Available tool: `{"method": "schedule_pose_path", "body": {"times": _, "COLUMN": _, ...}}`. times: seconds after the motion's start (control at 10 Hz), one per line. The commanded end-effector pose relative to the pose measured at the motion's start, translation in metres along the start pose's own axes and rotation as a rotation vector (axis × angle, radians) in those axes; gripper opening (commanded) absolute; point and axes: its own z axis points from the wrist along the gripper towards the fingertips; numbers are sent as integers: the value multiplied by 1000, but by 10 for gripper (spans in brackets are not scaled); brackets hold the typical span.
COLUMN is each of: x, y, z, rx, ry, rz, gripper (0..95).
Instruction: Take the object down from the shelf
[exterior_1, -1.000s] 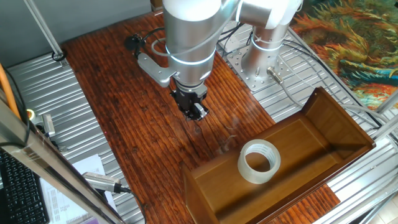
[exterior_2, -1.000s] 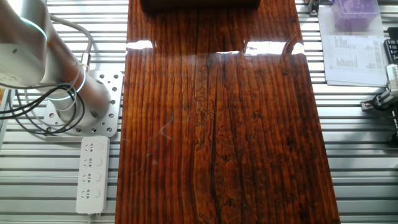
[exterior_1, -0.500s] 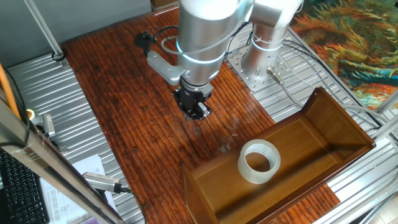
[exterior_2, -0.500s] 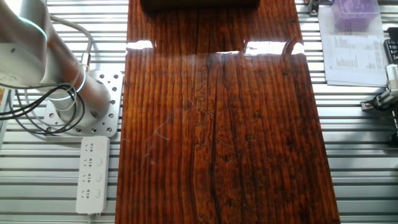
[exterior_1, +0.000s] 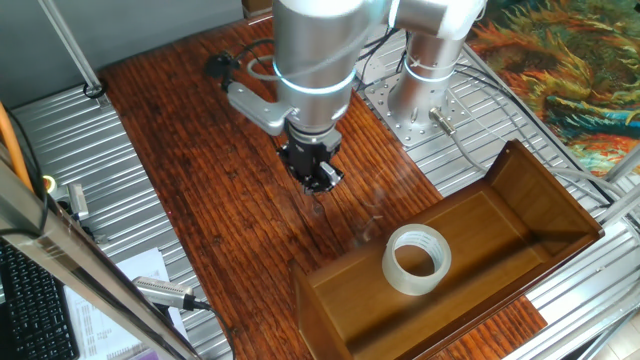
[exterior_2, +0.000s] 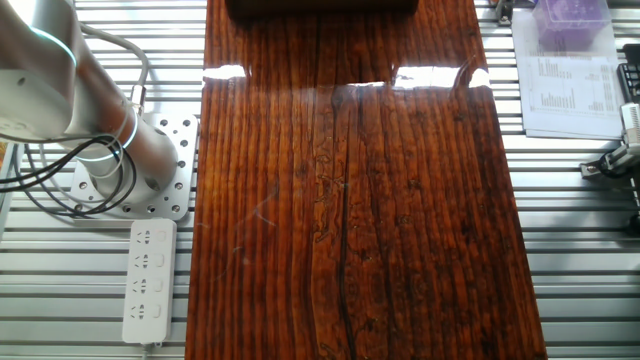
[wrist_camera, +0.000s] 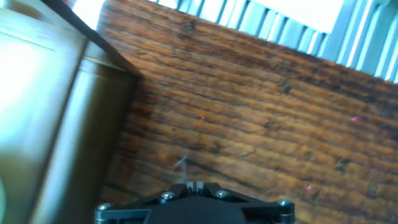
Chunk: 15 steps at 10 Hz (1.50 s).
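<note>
The roll of translucent whitish tape (exterior_1: 417, 238) lies flat inside the brown wooden shelf (exterior_1: 545, 185) at the lower right of one fixed view. My gripper (exterior_1: 319, 181) hangs over the dark grained tabletop, left of and behind the shelf and well apart from the tape. In the hand view my gripper (wrist_camera: 194, 185) shows only at the bottom edge, its fingertips pressed together and holding nothing. The shelf's outer wall (wrist_camera: 68, 124) fills the left of that view. Only a sliver of the tape is visible there, at the left edge. The other fixed view shows neither gripper nor tape.
The arm's base (exterior_1: 420, 95) stands on a metal plate behind the tabletop (exterior_1: 200, 180). Slatted metal surfaces flank the board. A white power strip (exterior_2: 148, 280) lies by the base. Papers (exterior_2: 565, 80) and tools (exterior_1: 165, 292) lie off the board's other side.
The arm's upper links have swung a little right, then back left. The gripper stays almost in the same place over the tabletop. The tape has not moved.
</note>
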Motion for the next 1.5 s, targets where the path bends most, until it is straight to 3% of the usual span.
{"method": "schedule_pose_path", "body": {"times": 0.1, "x": 0, "y": 16, "z": -15, "rx": -8, "ry": 1, "rz": 52, "gripper": 190}}
{"method": "schedule_pose_path", "body": {"times": 0.4, "x": -6, "y": 54, "z": -23, "rx": -5, "ry": 3, "rz": 104, "gripper": 190}}
{"method": "schedule_pose_path", "body": {"times": 0.6, "x": -8, "y": 71, "z": -26, "rx": -5, "ry": 3, "rz": 124, "gripper": 190}}
{"method": "schedule_pose_path", "body": {"times": 0.7, "x": -8, "y": 73, "z": -26, "rx": 4, "ry": 10, "rz": 124, "gripper": 190}}
{"method": "schedule_pose_path", "body": {"times": 0.8, "x": -8, "y": 73, "z": -26, "rx": 19, "ry": 14, "rz": 127, "gripper": 0}}
{"method": "schedule_pose_path", "body": {"times": 1.0, "x": -8, "y": 73, "z": -26, "rx": 27, "ry": 30, "rz": 129, "gripper": 0}}
{"method": "schedule_pose_path", "body": {"times": 1.3, "x": -8, "y": 73, "z": -26, "rx": 5, "ry": 20, "rz": 72, "gripper": 0}}
{"method": "schedule_pose_path", "body": {"times": 1.4, "x": -8, "y": 73, "z": -26, "rx": 1, "ry": 17, "rz": 44, "gripper": 190}}
{"method": "schedule_pose_path", "body": {"times": 1.5, "x": -8, "y": 73, "z": -26, "rx": 2, "ry": 19, "rz": 46, "gripper": 190}}
